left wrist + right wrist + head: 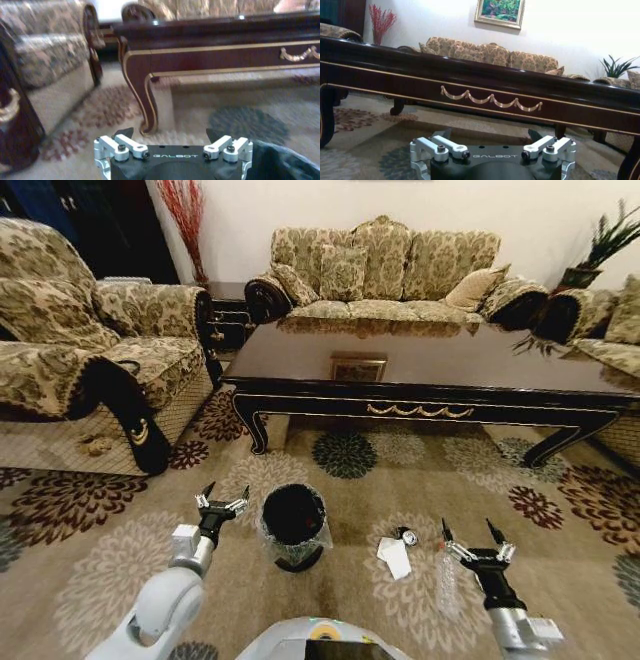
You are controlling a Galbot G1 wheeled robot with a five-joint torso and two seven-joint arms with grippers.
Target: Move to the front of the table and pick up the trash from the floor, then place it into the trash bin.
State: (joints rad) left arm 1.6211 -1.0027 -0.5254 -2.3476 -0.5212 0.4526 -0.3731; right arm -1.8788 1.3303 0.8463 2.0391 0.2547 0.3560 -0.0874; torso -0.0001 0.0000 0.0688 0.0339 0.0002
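Note:
The long dark-brown table [440, 375] with a gold ornament stands ahead across the flowered floor [110, 570]. The black trash bin [293, 525] with a clear liner sits just right of my left gripper [222, 496], which is open and empty. The trash lies between the bin and my right gripper [467, 534], also open: a white folded paper [396, 557], a tiny round black-and-white object [407, 536] and a clear bottle [446, 580] right beside that gripper. The left wrist view shows the table's leg [145, 93] and the bin's edge [285, 161]. The table's apron [490, 99] fills the right wrist view.
An armchair [90, 350] stands at the left, a sofa [385, 275] behind the table, another seat [610, 330] at the right. A small dark side table [228, 310] sits in the back corner. A framed picture on the wall is reflected in the table.

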